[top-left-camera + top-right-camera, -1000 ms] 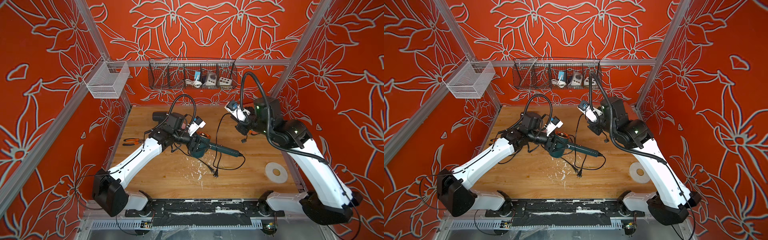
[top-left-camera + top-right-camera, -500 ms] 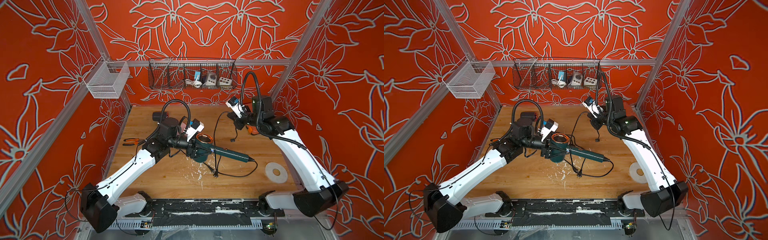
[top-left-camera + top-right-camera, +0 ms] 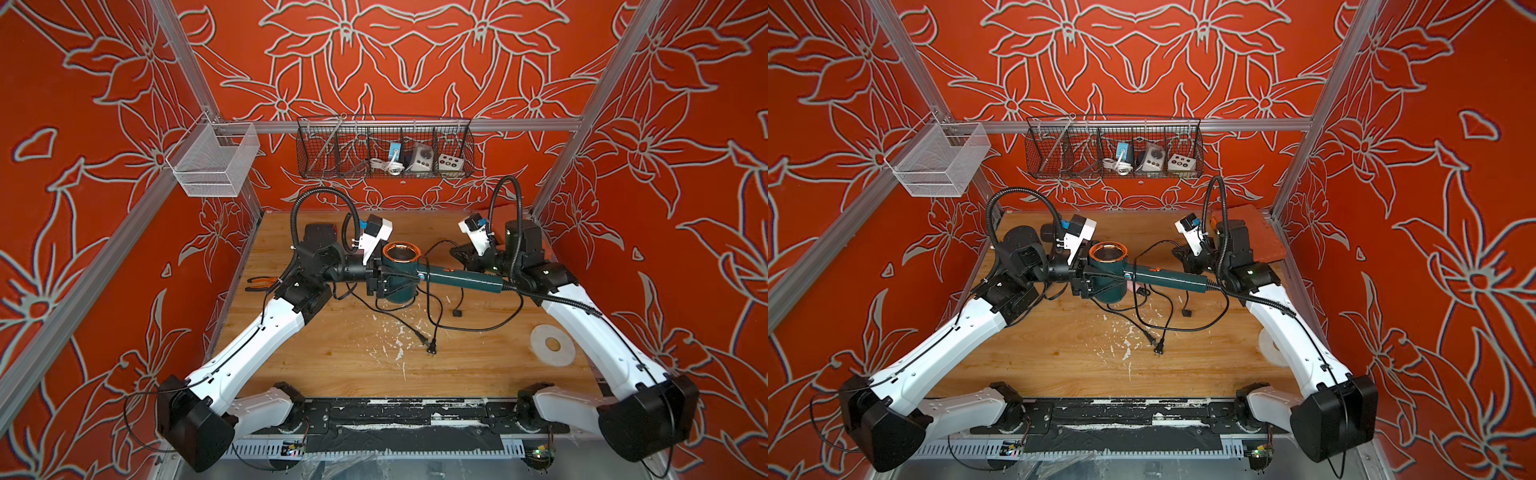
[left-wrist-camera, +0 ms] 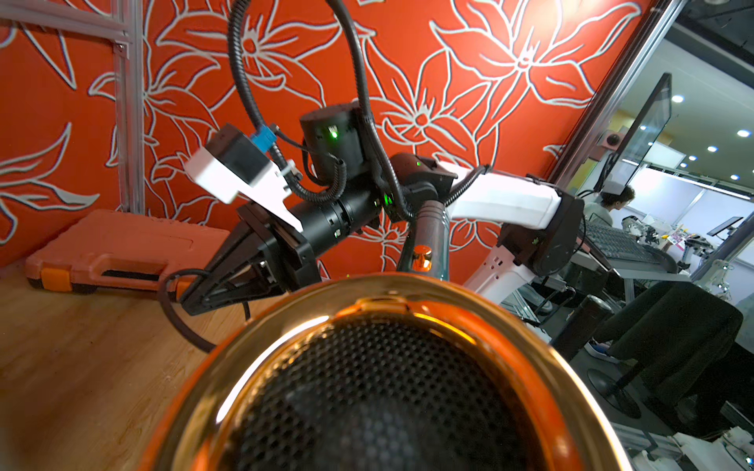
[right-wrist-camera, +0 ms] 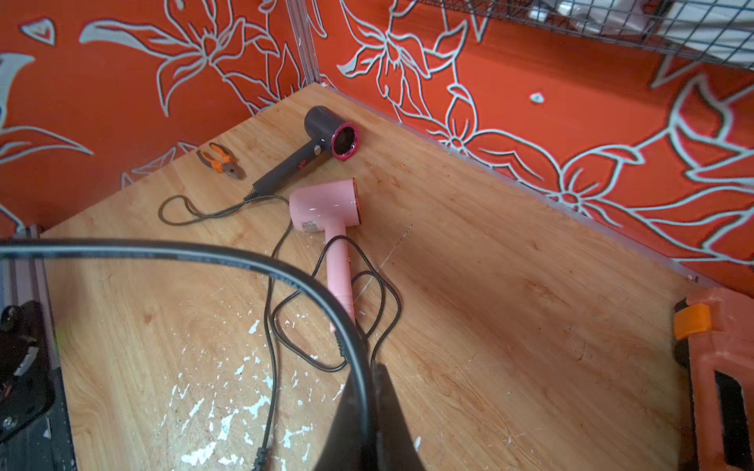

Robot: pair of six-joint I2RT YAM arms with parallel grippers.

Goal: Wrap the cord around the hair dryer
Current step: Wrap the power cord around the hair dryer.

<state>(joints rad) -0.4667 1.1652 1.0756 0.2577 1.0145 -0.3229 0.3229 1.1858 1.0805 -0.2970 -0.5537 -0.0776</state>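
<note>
Winding step: your left jaws, half-spread, grip the hair dryer (image 3: 457, 279) head above the counter (image 3: 332, 357), right jaws pinched shut on its cord (image 5: 163, 249); keep it taut, laying turns snugly along the handle.

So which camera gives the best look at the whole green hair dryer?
Both top views: the hair dryer shows whole, barrel to handle, gripped by the left hand. The left wrist view shows mostly its copper-rimmed grille up close. The right wrist view shows just the cord.
</note>
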